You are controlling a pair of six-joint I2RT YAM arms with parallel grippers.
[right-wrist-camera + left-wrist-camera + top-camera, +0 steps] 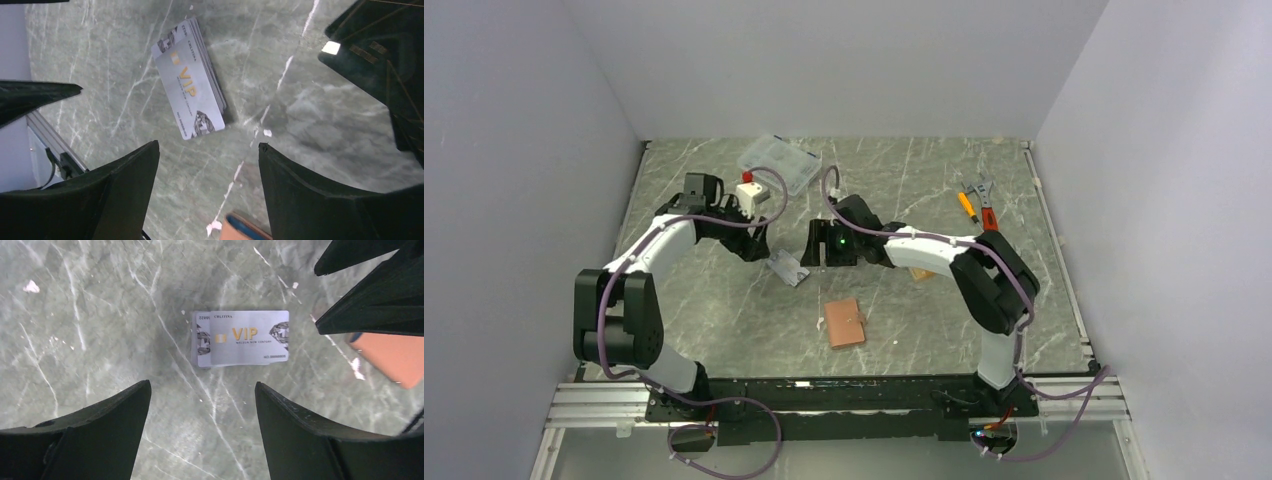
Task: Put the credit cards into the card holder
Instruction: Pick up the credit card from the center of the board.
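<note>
- Left end effector (202,390): jaws wide, nothing between them, above the desk (924,180).
- Right end effector (209,150): jaws wide too, empty.
- Credit cards (242,337): flat stack, silver VIP card on top, just ahead of each end effector's fingertips, between the two, untouched.
- Card holder (845,322): flat on the desk, on the base side of both end effectors, apart from the cards.

A robotics lab test cell. A marble-patterned table (724,330) is boxed in by plain pale walls (844,60) on its far, left and right sides. An aluminium rail (594,405) along its near edge carries a cabled left arm (649,250) and right arm (924,250).
</note>
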